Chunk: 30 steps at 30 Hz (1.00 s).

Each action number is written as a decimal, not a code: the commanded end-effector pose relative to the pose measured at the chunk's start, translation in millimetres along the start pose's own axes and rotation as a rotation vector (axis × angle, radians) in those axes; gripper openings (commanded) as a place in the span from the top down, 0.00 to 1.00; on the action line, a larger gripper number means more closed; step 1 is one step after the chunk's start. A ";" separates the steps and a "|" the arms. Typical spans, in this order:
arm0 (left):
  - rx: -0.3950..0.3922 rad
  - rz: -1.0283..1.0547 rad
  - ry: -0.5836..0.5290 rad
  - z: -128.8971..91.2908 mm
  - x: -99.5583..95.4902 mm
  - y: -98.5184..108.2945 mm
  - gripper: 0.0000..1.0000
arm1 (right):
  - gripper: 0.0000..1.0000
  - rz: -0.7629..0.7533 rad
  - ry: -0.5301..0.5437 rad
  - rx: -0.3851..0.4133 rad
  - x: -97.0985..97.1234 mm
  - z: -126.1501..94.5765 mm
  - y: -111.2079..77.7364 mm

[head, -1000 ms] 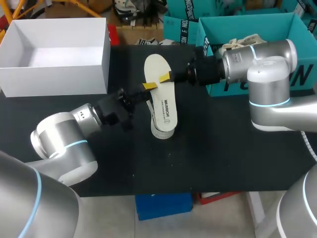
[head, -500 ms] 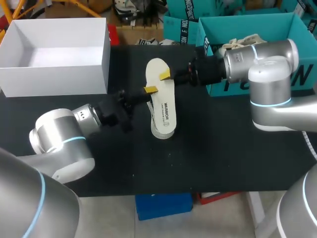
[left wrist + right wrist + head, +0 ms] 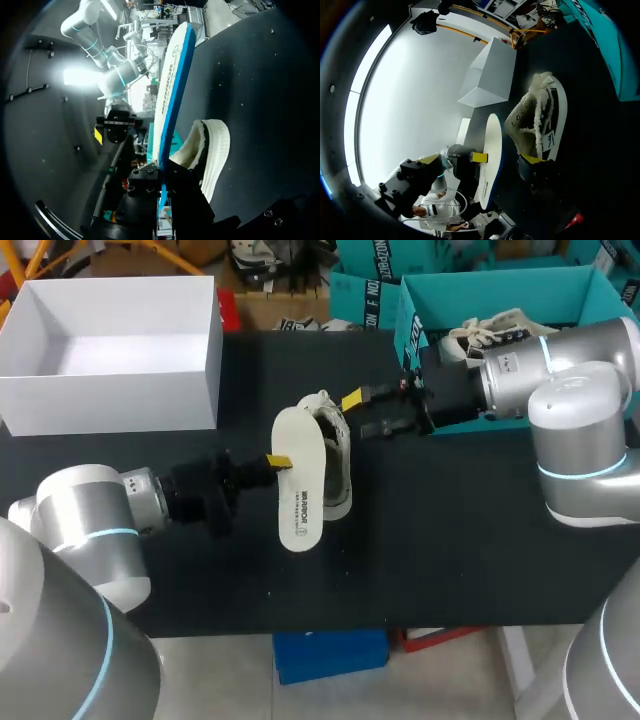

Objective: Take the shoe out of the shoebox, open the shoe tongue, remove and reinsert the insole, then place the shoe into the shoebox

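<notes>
A white shoe (image 3: pixel 335 455) stands upright mid-table. Just left of it, a white insole (image 3: pixel 298 485) with a blue underside is lifted clear, and my left gripper (image 3: pixel 278 461) is shut on its edge. Seen from the left wrist, the insole (image 3: pixel 172 90) stands edge-on out of my left gripper (image 3: pixel 162 197), with the shoe (image 3: pixel 212 150) beside it. My right gripper (image 3: pixel 365 413) hangs open just right of the shoe, holding nothing. From the right wrist, the shoe (image 3: pixel 540 122) and insole (image 3: pixel 492 155) lie ahead of one yellow fingertip (image 3: pixel 530 159).
The teal shoebox (image 3: pixel 410 320) stands at the back right with another white shoe (image 3: pixel 490 325) inside, behind my right arm. An open white box (image 3: pixel 110 390) sits at the back left. Black tabletop (image 3: pixel 420 550) lies bare toward the front.
My right gripper let go of the insole, opened wide and drew back to the right. My left gripper pulled the insole leftward and forward, off the shoe.
</notes>
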<state>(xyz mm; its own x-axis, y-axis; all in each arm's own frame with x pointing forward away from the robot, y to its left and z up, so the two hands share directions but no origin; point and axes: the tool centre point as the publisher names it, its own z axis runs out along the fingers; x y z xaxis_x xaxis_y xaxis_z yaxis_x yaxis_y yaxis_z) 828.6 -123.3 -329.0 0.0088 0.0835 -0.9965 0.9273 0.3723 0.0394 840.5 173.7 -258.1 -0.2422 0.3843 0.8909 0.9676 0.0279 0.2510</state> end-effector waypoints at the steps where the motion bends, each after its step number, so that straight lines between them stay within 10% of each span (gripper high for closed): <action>1: 0.020 -0.029 0.097 -28.8 6.8 -17.0 1.00 | 0.00 0.014 -0.166 -0.021 16.8 -24.0 -22.3; 18: 0.069 0.003 0.333 -58.3 15.9 -34.0 1.00 | 0.00 0.142 -0.618 0.055 45.2 -63.4 -55.3; 30: 0.117 -0.012 0.410 -67.3 17.4 -39.9 1.00 | 0.00 0.254 -0.764 -0.058 54.9 -92.7 -82.8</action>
<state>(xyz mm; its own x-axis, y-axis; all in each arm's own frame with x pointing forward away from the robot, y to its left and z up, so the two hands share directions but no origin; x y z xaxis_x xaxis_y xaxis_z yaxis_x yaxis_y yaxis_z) 766.9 -78.2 -347.8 -0.1139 0.3958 -0.9113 0.9583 0.2857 0.0043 758.7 116.5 -206.6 0.0845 0.8175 0.5697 0.9827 -0.1629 0.0880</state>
